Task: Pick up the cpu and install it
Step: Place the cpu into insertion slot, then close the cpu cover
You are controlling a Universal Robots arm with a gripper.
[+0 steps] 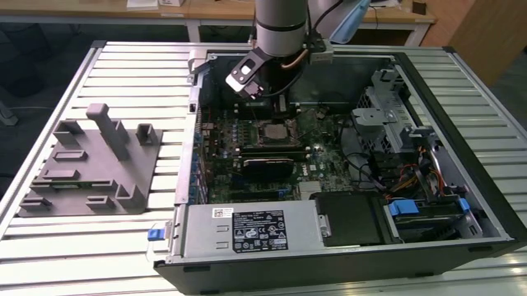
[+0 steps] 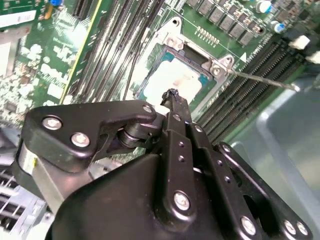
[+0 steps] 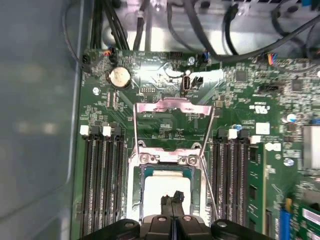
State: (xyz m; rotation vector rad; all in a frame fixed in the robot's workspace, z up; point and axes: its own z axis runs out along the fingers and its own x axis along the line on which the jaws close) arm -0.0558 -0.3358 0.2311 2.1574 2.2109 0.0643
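The gripper [image 2: 172, 95] has its fingertips pressed together on nothing, poised just over the cpu [image 2: 176, 79]. The cpu lies flat in the socket [image 3: 145, 159]; I judge it seated, which would explain the empty pinch. The load plate [image 3: 172, 107] stands tilted up and the lever [image 2: 260, 80] hangs free, so the socket is not yet latched. Memory slots [image 3: 102, 170] flank it closely on both sides. In the exterior view the case wall [image 1: 354, 68] closes in at twelve o'clock and the drive cage [image 1: 383, 117] at three, so the open room is probably overhead.
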